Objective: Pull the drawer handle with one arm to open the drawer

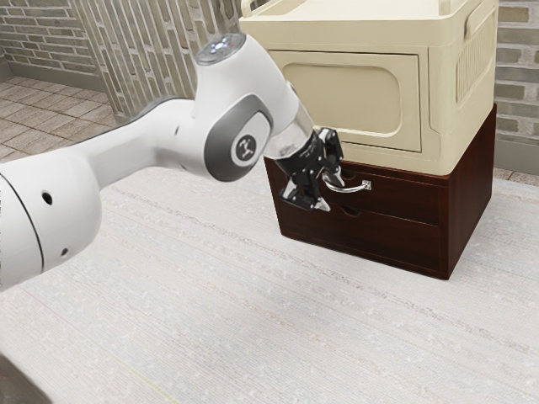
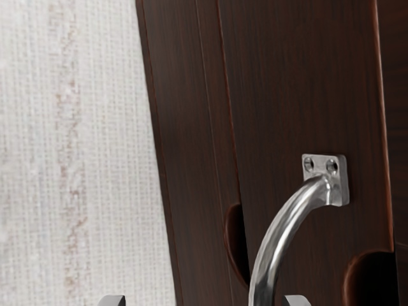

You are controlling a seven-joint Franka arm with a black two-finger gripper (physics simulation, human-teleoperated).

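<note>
In the exterior view, my gripper is open at the front of the dark wooden drawer unit, its fingers spread beside the handle's near end. The curved silver handle is fixed to the upper drawer, whose front looks flush with the unit. In the wrist view, the tips of my gripper stand wide apart, with the handle reaching down between their lines, closer to one tip. The handle's mounting plate is screwed to the drawer front; its other end is out of sight.
A cream cabinet stands on top of the drawer unit. Below the upper drawer is a lower drawer with a scooped notch. The pale, woven-textured surface extends in front of the unit. Brick walls and a slatted panel stand behind.
</note>
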